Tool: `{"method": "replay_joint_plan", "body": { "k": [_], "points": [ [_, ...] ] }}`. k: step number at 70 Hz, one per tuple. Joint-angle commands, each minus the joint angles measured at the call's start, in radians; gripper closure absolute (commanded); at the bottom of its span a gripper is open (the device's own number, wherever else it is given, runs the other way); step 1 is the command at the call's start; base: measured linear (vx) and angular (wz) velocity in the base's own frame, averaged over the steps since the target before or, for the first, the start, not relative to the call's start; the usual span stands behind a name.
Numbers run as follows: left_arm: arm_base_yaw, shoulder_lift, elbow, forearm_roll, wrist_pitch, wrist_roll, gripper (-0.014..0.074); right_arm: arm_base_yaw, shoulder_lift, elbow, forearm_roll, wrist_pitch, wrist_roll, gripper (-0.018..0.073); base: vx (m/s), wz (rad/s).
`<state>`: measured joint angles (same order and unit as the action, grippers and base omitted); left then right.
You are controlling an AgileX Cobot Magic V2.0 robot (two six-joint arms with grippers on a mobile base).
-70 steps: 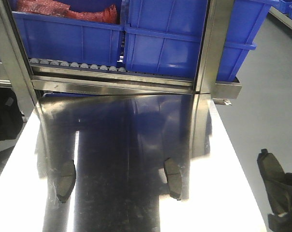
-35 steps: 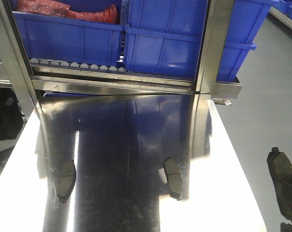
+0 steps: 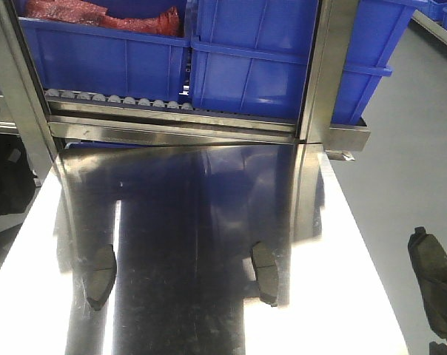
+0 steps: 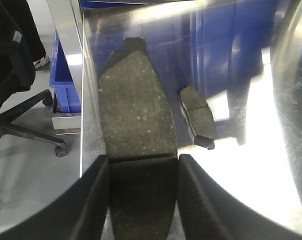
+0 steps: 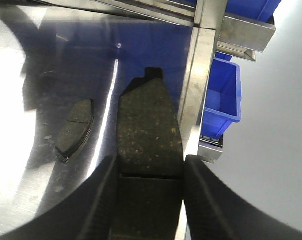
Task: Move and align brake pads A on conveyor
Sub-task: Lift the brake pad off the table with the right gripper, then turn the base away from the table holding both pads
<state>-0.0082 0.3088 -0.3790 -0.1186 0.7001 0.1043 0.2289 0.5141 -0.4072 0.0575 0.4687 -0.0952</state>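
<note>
Two brake pads A lie flat on the shiny steel tabletop (image 3: pixel 209 222): one at the left (image 3: pixel 100 275), one right of centre (image 3: pixel 266 272). My left gripper (image 4: pixel 142 161) is shut on a third pad (image 4: pixel 136 110), held over the table's left edge, with the left table pad (image 4: pixel 197 116) beside it. My right gripper (image 5: pixel 151 160) is shut on another pad (image 5: pixel 148 125), held at the table's right edge; the other table pad (image 5: pixel 76 131) lies to its left. That held pad (image 3: pixel 429 262) shows past the right edge in the front view. The conveyor is out of view.
Blue bins (image 3: pixel 253 59) stand on a roller rack (image 3: pixel 120 100) behind the table, one holding red parts (image 3: pixel 98 15). A steel post (image 3: pixel 323 74) rises at the back right. An office chair (image 4: pixel 11 75) stands on the floor left of the table; a blue bin (image 5: pixel 220 95) sits below the right edge.
The pad in my right gripper has shifted to the right, further off the table's edge, then stayed put. Both pads on the table are where they were.
</note>
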Motion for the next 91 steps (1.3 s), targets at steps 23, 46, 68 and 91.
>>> {"method": "replay_joint_plan", "body": {
  "k": [23, 46, 68, 91],
  "points": [
    [-0.006, 0.006, -0.028, -0.011, -0.084, -0.004, 0.0440, -0.002, 0.001, -0.032, -0.004, -0.087, -0.009, 0.0459, 0.00, 0.00],
    [-0.006, 0.006, -0.028, -0.011, -0.084, -0.004, 0.0440, -0.002, 0.001, -0.032, -0.004, -0.087, -0.009, 0.0459, -0.03, 0.06],
    [-0.006, 0.006, -0.028, -0.011, -0.084, -0.004, 0.0440, -0.002, 0.001, -0.032, -0.004, -0.087, -0.009, 0.0459, -0.14, 0.27],
    [-0.006, 0.006, -0.028, -0.011, -0.084, -0.004, 0.0440, -0.002, 0.001, -0.032, -0.004, -0.086, -0.009, 0.0459, -0.18, 0.39]
  ]
}}
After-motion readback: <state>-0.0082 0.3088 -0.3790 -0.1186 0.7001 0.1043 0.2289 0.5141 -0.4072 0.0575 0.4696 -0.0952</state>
